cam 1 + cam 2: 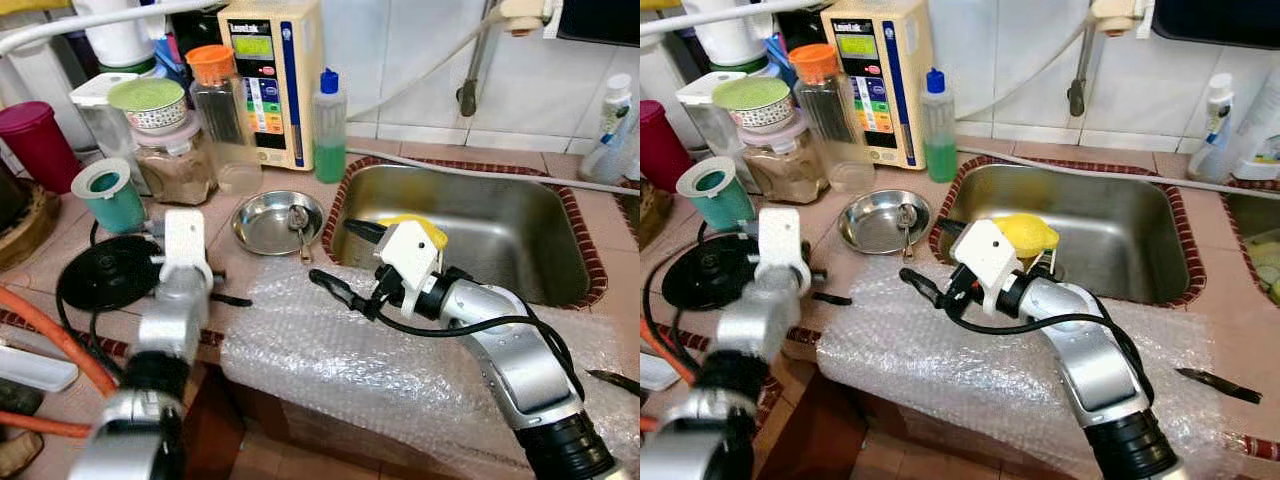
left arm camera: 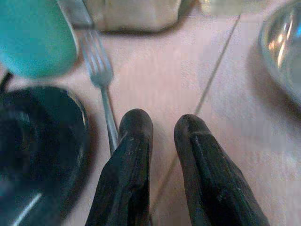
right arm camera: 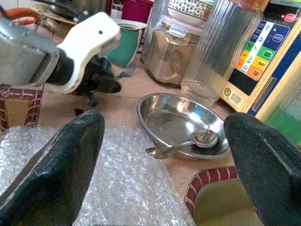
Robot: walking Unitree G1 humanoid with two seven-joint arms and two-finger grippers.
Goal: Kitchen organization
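Left wrist view puts our left gripper (image 2: pixel 162 141) low over the tiled counter (image 2: pixel 188 80), its two fingers close together with a narrow gap between them and nothing pinched. A fork (image 2: pixel 101 80) lies just beside one fingertip, tines pointing toward the teal cup (image 2: pixel 35 37), its handle running along the edge of the black round lid (image 2: pixel 37 146). We judge the fork is the piece we are after, since the gripper is lined up along its handle.

Our right gripper (image 3: pixel 164 155) hangs with fingers spread wide over the sheet of bubble wrap (image 1: pixel 330 350) that covers the counter's front edge, empty. Ahead of it sits the steel bowl (image 3: pixel 181 122) with a spoon (image 3: pixel 188 143) resting inside, between the bubble wrap and the jars. The bowl looks like a sensible place to gather cutlery. A yellow sponge (image 1: pixel 1028 233) lies in the sink (image 1: pixel 1120 215) behind our right wrist.
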